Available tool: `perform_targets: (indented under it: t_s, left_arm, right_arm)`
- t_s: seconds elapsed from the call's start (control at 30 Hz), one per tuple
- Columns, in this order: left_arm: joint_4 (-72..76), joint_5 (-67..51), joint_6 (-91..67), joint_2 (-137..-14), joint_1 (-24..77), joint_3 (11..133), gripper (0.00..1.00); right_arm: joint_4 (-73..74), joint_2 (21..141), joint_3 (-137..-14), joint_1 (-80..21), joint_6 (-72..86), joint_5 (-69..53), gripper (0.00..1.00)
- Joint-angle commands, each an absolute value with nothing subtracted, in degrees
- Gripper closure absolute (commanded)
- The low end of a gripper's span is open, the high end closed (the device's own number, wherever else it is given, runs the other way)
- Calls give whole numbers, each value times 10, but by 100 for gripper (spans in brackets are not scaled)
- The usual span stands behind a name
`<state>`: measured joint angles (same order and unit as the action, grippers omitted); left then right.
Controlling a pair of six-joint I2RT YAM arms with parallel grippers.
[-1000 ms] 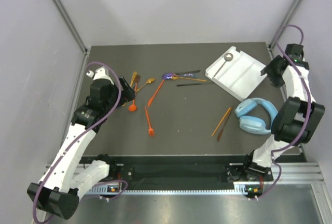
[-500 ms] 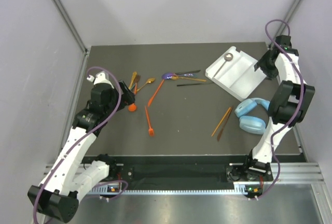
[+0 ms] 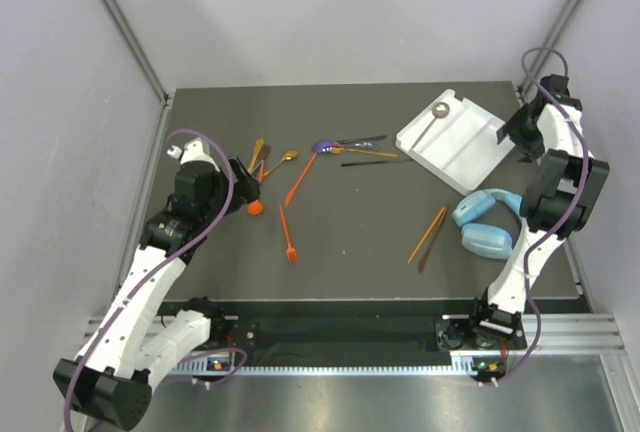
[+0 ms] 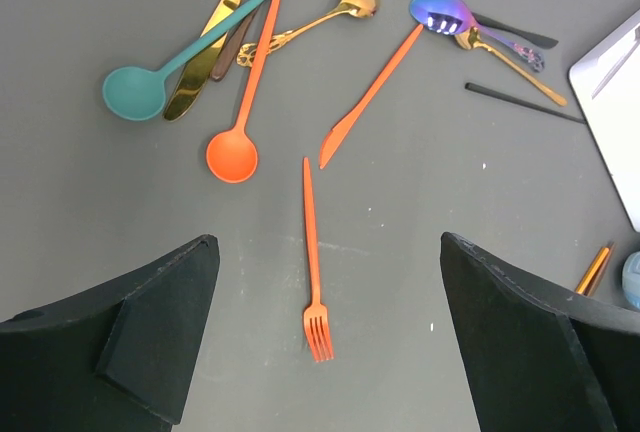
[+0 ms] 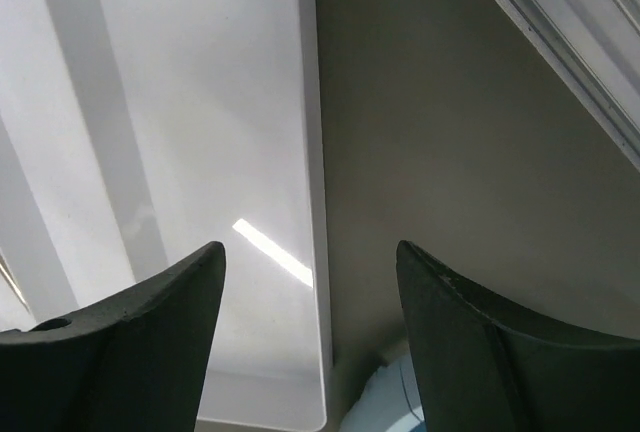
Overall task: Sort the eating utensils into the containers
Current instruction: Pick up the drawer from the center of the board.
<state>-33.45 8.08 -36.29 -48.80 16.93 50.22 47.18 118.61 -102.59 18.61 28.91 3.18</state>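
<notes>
Glossy white plastic tray, rectangular with rounded corners, split by raised ridges into long compartments; in the compartment along its left edge, one slim silver spoon with a small round bowl. Just left of the tray, flat on the matte dark-grey table, a thin black stick; a little further left, a mirror-bright iridescent spoon, purple and blue, touching a slender gold piece. Further left of the tray again, three flat, matte orange plastic shapes: a tapering knife, a long-handled orange spoon with a round bowl, and a narrow fork with short tines. Farthest left from the tray, a crossed bundle: a teal spoon with a deep round bowl lying over a polished gold blade, with a small gold spoon with an ornate handle just beside them. On the near side of the tray, two slim sticks, orange and brown, side by side. Just beside the tray's near corner, light-blue headphones with smooth, padded oval cups. Well left of the tray and above the fork, the left gripper, broad matte black fingers spread wide with nothing between them. Above the tray's right rim, the right gripper, black jaws apart and empty.
</notes>
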Motion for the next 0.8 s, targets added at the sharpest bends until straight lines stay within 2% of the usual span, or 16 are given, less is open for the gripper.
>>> perform_targets:
  t_s: [0.0,0.3,0.4,0.43,0.47,0.77]
  left_arm:
    - [-319,77,-359,-499,171,515,4]
    - [-313,78,-365,-507,171,511,4]
    - [-311,76,-365,-513,171,508,4]
    - [-312,76,-365,-515,171,509,4]
    - [-312,76,-363,-518,171,511,4]
    - [-309,84,-364,-517,171,505,4]
  right_arm:
    - [484,1242,-1076,192,298,14,31]
    - [522,1307,-1139,191,293,18,34]
    - [508,1299,-1122,191,290,13,58]
    - [504,1297,-1113,191,290,11,92]
    - [500,1295,-1109,191,289,5,99]
    - [475,1253,-1130,147,240,10,100]
